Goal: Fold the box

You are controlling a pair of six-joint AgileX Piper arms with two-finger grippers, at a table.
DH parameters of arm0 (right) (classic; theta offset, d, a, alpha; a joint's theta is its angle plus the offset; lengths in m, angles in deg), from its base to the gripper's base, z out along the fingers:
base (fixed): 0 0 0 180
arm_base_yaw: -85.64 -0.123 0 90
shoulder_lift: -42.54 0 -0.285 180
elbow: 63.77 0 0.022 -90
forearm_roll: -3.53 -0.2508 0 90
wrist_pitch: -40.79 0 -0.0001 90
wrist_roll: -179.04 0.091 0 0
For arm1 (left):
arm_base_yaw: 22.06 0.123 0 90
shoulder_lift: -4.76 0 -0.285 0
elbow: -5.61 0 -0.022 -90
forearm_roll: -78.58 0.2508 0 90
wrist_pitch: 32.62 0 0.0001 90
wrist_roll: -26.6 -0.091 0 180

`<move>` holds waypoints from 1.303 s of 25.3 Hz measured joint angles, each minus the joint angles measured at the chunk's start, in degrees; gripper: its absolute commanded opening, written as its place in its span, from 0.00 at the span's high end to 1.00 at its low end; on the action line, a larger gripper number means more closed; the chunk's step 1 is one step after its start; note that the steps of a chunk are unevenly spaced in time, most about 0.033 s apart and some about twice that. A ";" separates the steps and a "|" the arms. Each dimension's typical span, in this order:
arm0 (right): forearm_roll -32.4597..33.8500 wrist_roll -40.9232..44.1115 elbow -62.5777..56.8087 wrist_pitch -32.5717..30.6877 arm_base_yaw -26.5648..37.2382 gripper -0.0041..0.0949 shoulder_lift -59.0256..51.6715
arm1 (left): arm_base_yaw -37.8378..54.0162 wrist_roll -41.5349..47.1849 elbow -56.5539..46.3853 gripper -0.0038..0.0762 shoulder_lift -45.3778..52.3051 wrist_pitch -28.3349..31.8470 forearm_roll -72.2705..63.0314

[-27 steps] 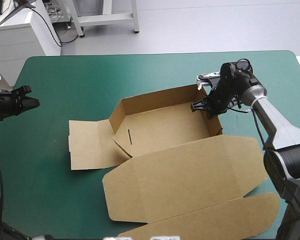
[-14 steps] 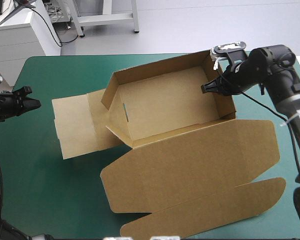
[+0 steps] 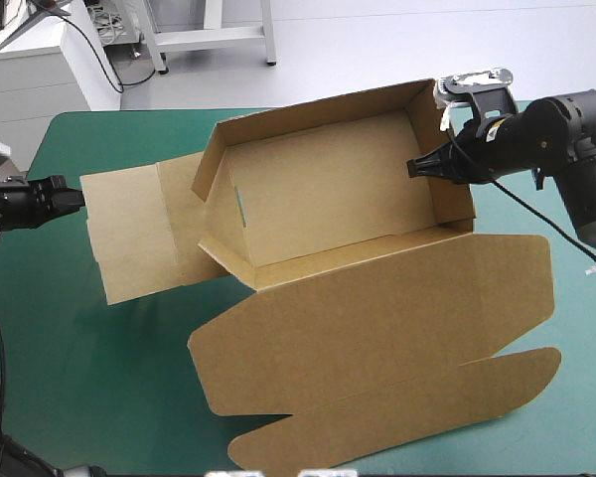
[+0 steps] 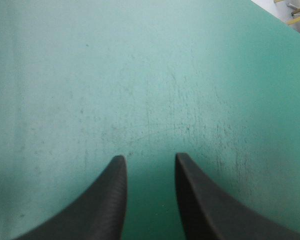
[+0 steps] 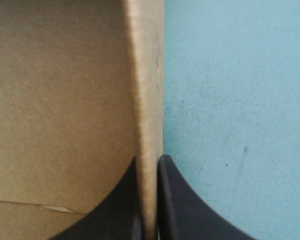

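1. Grip: your right gripper has its fingers pinched together on the right wall of the box, one finger inside and one outside. The box sits mid-table, and its tray seems tipped up on that single hold. If the thin board slides between the fingers, the tray drops and skews.
2. Load: one pinch at the wall's rim carries the tray. If you pull harder, the wall may bow outward or crease away from its score line.
3. Hinge: the lid lies flat toward the table's near edge, joined to the tray. If you drag it over the cover, it can catch and fold the wrong way.
4. Clearance: the left flap lies unfolded, reaching toward your left gripper. That gripper's fingers stand slightly apart and hold nothing, at the table's left edge. If you swing the box leftward, the flap may strike them.
5. Stiffness: with that flap untucked, the raised walls likely have little support and may spring open.
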 measured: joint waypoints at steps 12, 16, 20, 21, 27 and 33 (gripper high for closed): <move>-3.18 -1.69 0.00 4.85 0.00 0.98 1.59 | -1.97 -0.03 0.00 0.27 0.00 0.05 -1.49; -6.90 -3.24 -0.05 7.38 0.00 0.98 2.45 | -5.47 -0.03 0.00 0.27 0.00 0.05 -1.49; -8.08 -3.52 -0.05 9.29 0.00 0.98 3.61 | -9.64 -0.03 0.00 0.27 0.06 0.00 -1.49; -8.09 -3.29 -0.05 9.70 0.00 0.98 3.96 | -10.65 -0.03 0.00 0.27 0.18 0.00 -1.55; -9.45 -2.81 -0.05 12.24 2.20 0.98 7.34 | -17.07 -1.73 0.00 0.27 4.21 -0.33 -4.18; -9.20 -2.65 -0.05 14.21 2.88 0.98 7.81 | -18.48 -2.68 0.00 0.27 8.70 -0.54 -10.28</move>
